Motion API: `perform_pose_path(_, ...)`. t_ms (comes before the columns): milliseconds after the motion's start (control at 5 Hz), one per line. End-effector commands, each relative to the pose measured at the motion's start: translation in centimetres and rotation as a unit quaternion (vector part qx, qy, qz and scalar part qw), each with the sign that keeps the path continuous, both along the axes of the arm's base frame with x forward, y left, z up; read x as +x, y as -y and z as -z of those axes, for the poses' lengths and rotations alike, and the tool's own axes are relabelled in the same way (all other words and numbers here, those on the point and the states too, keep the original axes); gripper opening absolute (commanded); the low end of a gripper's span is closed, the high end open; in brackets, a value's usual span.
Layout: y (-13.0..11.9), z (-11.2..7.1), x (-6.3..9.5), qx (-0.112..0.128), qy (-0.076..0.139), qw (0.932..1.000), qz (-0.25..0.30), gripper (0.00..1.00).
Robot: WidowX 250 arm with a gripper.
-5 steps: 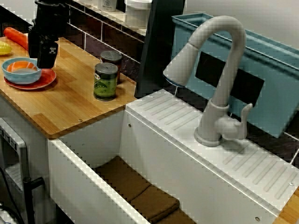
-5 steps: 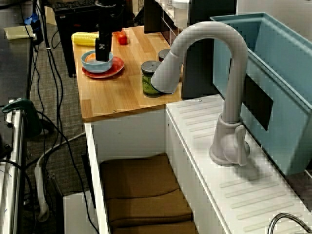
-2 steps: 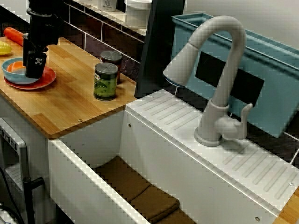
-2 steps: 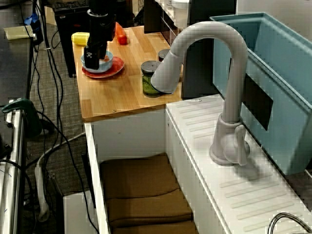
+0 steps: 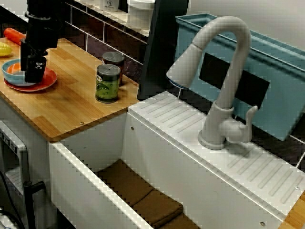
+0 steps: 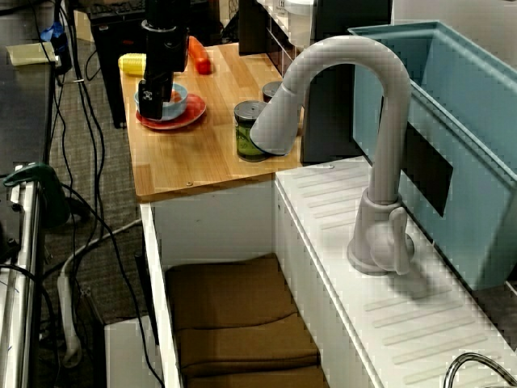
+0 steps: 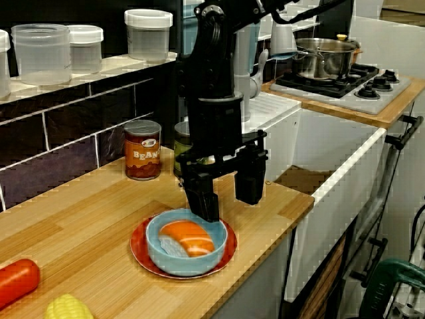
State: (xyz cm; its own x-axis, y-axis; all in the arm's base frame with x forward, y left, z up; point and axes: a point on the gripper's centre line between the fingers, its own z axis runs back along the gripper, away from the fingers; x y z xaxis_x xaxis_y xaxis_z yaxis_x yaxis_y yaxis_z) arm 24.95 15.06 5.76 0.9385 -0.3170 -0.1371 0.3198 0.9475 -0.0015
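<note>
Blue bowl (image 7: pixel 187 247) is sitting on a red plate (image 7: pixel 141 252) near the edge of the wooden counter (image 7: pixel 86 219), and that's where I'm hanging out right now. Inside the bowl an orange-and-white salmon piece (image 7: pixel 186 238) is lying on its own.

My claw (image 7: pixel 227 193) is hovering wide apart and gripping nothing. One of my fingers (image 7: pixel 202 199) is sitting right at the bowl's far rim, and I can't tell if it's actually touching. The other finger is hanging outside the bowl, just past the plate's edge. In the view across the sink the claw (image 5: pixel 34 67) is covering the bowl's right side, and in the view along the sink it (image 6: pixel 151 95) is covering the bowl's left side.

Other stuff around me:
- A beans can (image 7: pixel 143 149) and a green can (image 5: pixel 107 83) are standing upright behind me by the dark tiles, both shut.
- A carrot (image 7: pixel 16 282) and a corn cob (image 7: pixel 66 308) are lying loose on the counter, well apart from the plate.
- Lidded clear tubs (image 7: pixel 147 33) are lining the ledge.
- A pot (image 7: pixel 322 56) is sitting on the stove, insides hidden.
- The sink (image 6: pixel 153 267) is holding folded brown cloths (image 6: pixel 242 323) under the faucet (image 5: pixel 224 81).
</note>
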Motion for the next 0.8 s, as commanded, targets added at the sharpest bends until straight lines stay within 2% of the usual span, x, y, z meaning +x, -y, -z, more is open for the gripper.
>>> perform_pose_path(0,-0.6,-1.4,0.2,0.016,0.021,0.9996,-0.010,1.00)
perform_pose_path(600,-1.5,0.0,1.0,0.007,0.011,0.9984,-0.055,1.00)
